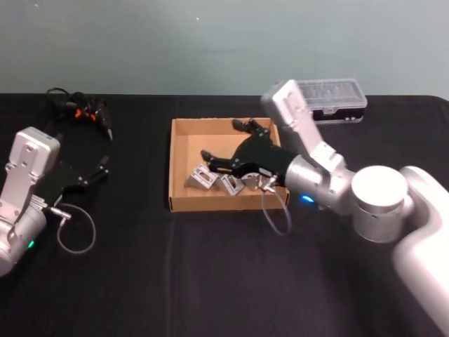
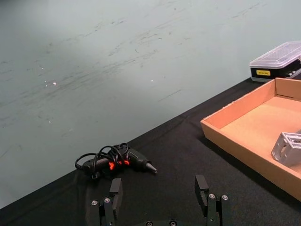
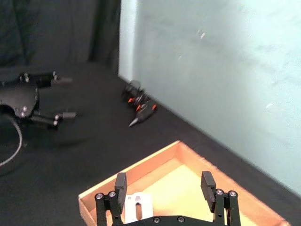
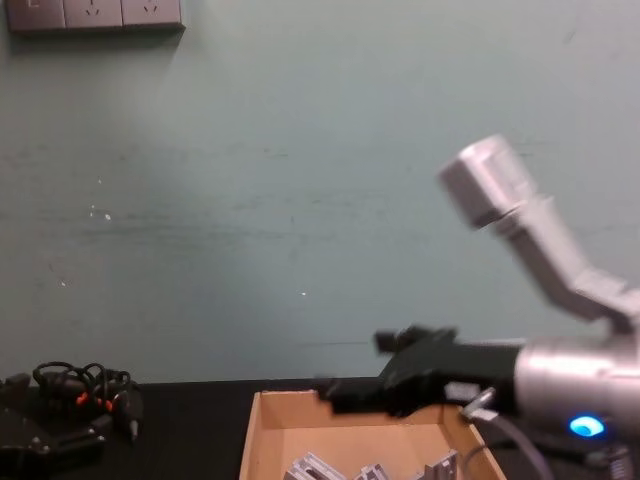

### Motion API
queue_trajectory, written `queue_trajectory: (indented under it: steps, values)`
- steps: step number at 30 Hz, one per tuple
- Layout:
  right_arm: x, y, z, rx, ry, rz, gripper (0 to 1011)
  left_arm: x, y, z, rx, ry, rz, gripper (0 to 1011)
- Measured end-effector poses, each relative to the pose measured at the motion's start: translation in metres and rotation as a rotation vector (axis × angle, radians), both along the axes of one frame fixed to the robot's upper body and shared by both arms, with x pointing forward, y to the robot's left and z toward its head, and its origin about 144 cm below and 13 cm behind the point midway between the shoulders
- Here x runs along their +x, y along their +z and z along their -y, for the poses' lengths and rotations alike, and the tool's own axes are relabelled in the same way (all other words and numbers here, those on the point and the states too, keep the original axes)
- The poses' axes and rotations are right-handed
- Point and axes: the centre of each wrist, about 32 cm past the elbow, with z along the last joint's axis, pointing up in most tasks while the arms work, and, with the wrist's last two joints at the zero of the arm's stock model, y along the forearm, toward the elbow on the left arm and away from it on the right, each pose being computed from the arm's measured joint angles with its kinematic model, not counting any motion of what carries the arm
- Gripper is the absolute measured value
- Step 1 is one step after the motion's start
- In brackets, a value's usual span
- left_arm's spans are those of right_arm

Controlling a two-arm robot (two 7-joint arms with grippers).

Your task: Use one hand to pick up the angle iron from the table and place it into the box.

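Right gripper (image 1: 223, 139) — fingers spread — over box (image 1: 181, 165) with angle irons (image 1: 200, 177); left gripper (image 2: 160, 190) likewise spread.

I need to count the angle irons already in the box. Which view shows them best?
The head view: three angle irons lie in the box below the open right gripper. The chest view shows their tops; each wrist view shows one.

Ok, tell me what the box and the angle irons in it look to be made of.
The box: tan cardboard, matte, going by its flat brown walls and raw-edged rim. The angle irons: apparently metal, perhaps aluminium, with a dull silver-grey finish, crisp corners and a slotted hole on a face.
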Motion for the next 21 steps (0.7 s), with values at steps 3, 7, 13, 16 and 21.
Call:
queue_trajectory:
  steps: [3, 7, 13, 16, 21]
  values:
    - [-0.013, 0.004, 0.015, 0.033, -0.025, 0.060, 1004, 0.000, 0.000, 0.000, 0.000, 0.000, 0.000, 1011]
    - [-0.030, 0.007, 0.037, 0.070, -0.054, 0.123, 1004, 0.000, 0.000, 0.000, 0.000, 0.000, 0.000, 1011]
    - [-0.054, -0.001, 0.071, 0.076, -0.116, 0.191, 1004, 0.000, 0.000, 0.000, 0.000, 0.000, 0.000, 1011]
    - [-0.065, -0.009, 0.085, 0.073, -0.154, 0.204, 1004, 0.000, 0.000, 0.000, 0.000, 0.000, 0.000, 1012]
    - [-0.077, -0.022, 0.103, 0.074, -0.210, 0.211, 1004, 0.000, 0.000, 0.000, 0.000, 0.000, 0.000, 1011]
